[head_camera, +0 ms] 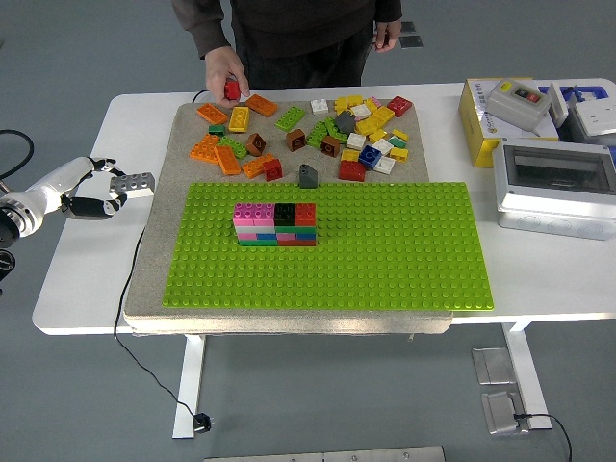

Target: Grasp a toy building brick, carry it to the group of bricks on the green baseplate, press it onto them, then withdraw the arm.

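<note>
No legible writing; grey brick [132, 182] in left hand [85, 192]

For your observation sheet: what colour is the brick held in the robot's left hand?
Grey; the brick in the left hand shows best in the head view.

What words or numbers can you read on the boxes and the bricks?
None can be read.
Yellow box: dark print on its side, too small and blurred to read.
Grey switch box: coloured buttons, no readable label.
Clear-lidded box: no readable text.
Loose bricks and the grey brick in the left robot hand: no print visible.
</note>
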### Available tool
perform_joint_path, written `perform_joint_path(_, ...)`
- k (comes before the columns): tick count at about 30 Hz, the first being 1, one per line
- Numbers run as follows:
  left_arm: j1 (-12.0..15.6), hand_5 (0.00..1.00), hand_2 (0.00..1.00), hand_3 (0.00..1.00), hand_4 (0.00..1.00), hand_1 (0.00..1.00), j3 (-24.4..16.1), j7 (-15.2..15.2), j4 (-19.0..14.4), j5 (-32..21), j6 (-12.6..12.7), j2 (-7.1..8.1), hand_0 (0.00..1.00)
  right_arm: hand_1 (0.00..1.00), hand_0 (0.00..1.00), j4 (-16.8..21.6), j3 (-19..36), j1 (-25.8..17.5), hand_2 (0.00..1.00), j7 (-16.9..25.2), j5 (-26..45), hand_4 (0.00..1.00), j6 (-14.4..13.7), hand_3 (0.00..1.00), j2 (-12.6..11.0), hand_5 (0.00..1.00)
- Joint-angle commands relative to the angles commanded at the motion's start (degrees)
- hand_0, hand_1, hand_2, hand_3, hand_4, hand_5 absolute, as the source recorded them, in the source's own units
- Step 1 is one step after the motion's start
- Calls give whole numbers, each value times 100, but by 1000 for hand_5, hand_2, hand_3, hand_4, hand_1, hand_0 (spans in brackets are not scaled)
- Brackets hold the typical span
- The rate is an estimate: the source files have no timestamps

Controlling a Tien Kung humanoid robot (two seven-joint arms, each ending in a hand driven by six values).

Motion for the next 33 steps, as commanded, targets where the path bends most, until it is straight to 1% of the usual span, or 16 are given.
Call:
perform_joint_path(2,-26,195,947,564,570,929,-15,109,-317,72,-79,8,899,787,735,0,43,-7,785,-1,-46,382,-4,672,3,760)
perform_joint_path(5,-89,195,947,564,570,929,26,197,-695,46,-149,-52,899,787,735,0,106,-16,785,-5,-115,382,-12,672,7,760)
perform_joint_path(7,-161,194,947,569,564,928,72,289,-954,26,-218,-168,898,787,735,0,115,-23,784,-3,-128,380,-16,673,9,762)
perform_joint_path(9,-213,194,947,569,564,928,67,361,-1065,31,-272,-283,898,787,735,0,109,-29,784,-2,-137,380,-18,673,9,762)
perform_joint_path(10,-241,194,947,569,564,928,44,398,-1112,45,-295,-365,898,787,735,0,107,-32,784,-2,-150,380,-20,673,9,762)
perform_joint_path(12,-277,197,944,571,565,927,-1,460,-1174,76,-330,-490,897,787,735,0,116,-38,784,-3,-176,380,-23,672,10,761)
perform_joint_path(16,-289,197,944,571,565,927,-129,674,-1282,231,-464,-790,897,787,735,0,119,-55,784,4,-194,380,-24,672,20,761)
perform_joint_path(18,-219,199,944,571,568,927,-276,857,-1350,325,-583,-988,895,788,735,0,113,-59,784,11,-193,380,-26,673,23,762)
perform_joint_path(21,-89,199,944,571,568,927,-479,1090,-1453,440,-722,-1218,895,788,735,0,77,-58,784,25,-153,380,-26,673,18,762)
perform_joint_path(22,-33,199,944,571,568,927,-559,1202,-1500,498,-789,-1318,895,788,735,0,62,-58,784,30,-137,380,-25,673,17,762)
perform_joint_path(24,26,204,943,572,572,927,-645,1352,-1552,561,-877,-1455,895,788,735,0,37,-57,784,37,-109,380,-22,674,16,760)
perform_joint_path(29,34,204,943,572,572,927,-698,1563,-1509,619,-1014,-1736,895,788,735,0,-31,-50,784,50,-36,380,-14,674,15,760)
perform_joint_path(31,16,212,941,573,573,927,-695,1605,-1457,624,-1046,-1821,897,788,735,0,-52,-45,784,52,-20,380,-15,674,15,759)
perform_joint_path(33,-1,212,941,573,573,927,-682,1627,-1418,611,-1066,-1873,897,788,735,0,-70,-43,784,54,0,380,-14,674,15,759)
